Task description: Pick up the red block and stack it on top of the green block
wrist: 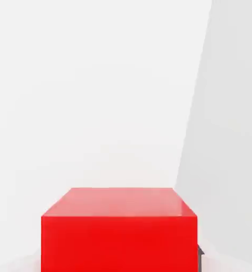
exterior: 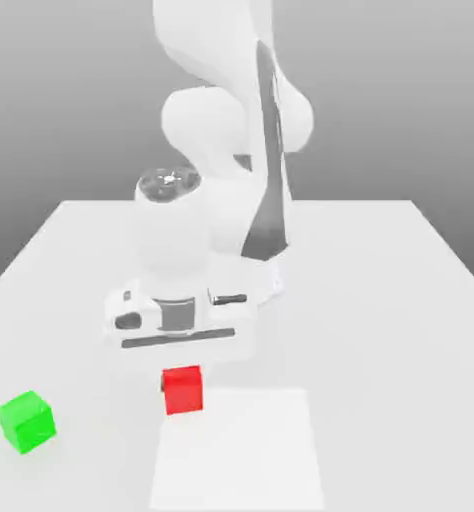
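The red block [exterior: 182,389] sits directly under the white hand, toward the table's front. My gripper [exterior: 182,378] has come down over it and is shut on the red block. In the hand view the red block [wrist: 119,234] lies close up between the jaws, with a sliver of one dark fingertip [wrist: 200,258] against its side. The green block [exterior: 26,421] stands alone near the front at the exterior view's left, well apart from the red one.
The white table [exterior: 381,300] spreads wide around the arm's base. A brighter rectangular patch [exterior: 239,450] lies on the surface just beside the red block, toward the front.
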Tool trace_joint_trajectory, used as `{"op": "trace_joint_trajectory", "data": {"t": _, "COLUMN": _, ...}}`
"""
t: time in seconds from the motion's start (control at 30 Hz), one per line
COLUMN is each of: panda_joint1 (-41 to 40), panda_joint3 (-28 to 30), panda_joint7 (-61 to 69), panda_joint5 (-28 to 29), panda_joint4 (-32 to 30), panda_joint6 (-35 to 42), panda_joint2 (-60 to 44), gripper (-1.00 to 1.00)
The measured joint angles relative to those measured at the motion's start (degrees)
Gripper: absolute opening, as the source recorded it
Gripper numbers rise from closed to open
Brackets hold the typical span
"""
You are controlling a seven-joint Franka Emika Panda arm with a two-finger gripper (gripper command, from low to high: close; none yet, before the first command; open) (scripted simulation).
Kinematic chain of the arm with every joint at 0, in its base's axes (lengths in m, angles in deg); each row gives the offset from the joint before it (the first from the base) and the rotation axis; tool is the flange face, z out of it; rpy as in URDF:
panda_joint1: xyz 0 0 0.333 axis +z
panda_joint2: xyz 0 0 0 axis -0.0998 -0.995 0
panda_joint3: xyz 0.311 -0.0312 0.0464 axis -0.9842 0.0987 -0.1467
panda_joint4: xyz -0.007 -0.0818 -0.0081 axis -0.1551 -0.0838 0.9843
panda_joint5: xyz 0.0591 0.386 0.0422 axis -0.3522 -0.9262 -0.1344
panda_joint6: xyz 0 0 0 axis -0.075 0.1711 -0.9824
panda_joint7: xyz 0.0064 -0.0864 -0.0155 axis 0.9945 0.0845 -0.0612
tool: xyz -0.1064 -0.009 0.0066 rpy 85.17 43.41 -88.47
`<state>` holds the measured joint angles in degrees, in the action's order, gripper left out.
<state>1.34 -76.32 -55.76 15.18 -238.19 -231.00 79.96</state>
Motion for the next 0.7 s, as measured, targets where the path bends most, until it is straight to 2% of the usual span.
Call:
{"op": "trace_joint_trajectory", "data": {"t": 0.07, "panda_joint1": 0.07, "panda_joint3": 0.33, "panda_joint7": -0.44, "panda_joint5": 0.57, "panda_joint4": -0.54, "panda_joint6": 3.08, "panda_joint2": 3.55, "gripper": -1.0}}
{"op": "trace_joint_trajectory", "data": {"t": 0.13, "panda_joint1": -2.55, "panda_joint3": 1.56, "panda_joint7": -4.04, "panda_joint5": 0.56, "panda_joint4": 1.71, "panda_joint6": 5.75, "panda_joint2": 3.88, "gripper": -1.0}}
{"op": "trace_joint_trajectory", "data": {"t": 0.4, "panda_joint1": -13.66, "panda_joint3": 8.43, "panda_joint7": -24.82, "panda_joint5": -3.39, "panda_joint4": 17.73, "panda_joint6": 15.42, "panda_joint2": -2.67, "gripper": -1.0}}
{"op": "trace_joint_trajectory", "data": {"t": 0.47, "panda_joint1": -14.63, "panda_joint3": 8.75, "panda_joint7": -26.68, "panda_joint5": -5.37, "panda_joint4": 20.08, "panda_joint6": 15.01, "panda_joint2": -5.52, "gripper": -1.0}}
{"op": "trace_joint_trajectory", "data": {"t": 0.57, "panda_joint1": -16.04, "panda_joint3": 6.99, "panda_joint7": -24.88, "panda_joint5": -9.19, "panda_joint4": 21.07, "panda_joint6": 10.46, "panda_joint2": -11.3, "gripper": -1.0}}
{"op": "trace_joint_trajectory", "data": {"t": 0.6, "panda_joint1": -16.71, "panda_joint3": 6.12, "panda_joint7": -24.1, "panda_joint5": -10.37, "panda_joint4": 21.22, "panda_joint6": 8.78, "panda_joint2": -13.2, "gripper": 1.0}}
{"op": "trace_joint_trajectory", "data": {"t": 0.7, "panda_joint1": -16.71, "panda_joint3": 6.12, "panda_joint7": -24.1, "panda_joint5": -10.37, "panda_joint4": 21.22, "panda_joint6": 8.78, "panda_joint2": -13.2, "gripper": 1.0}}
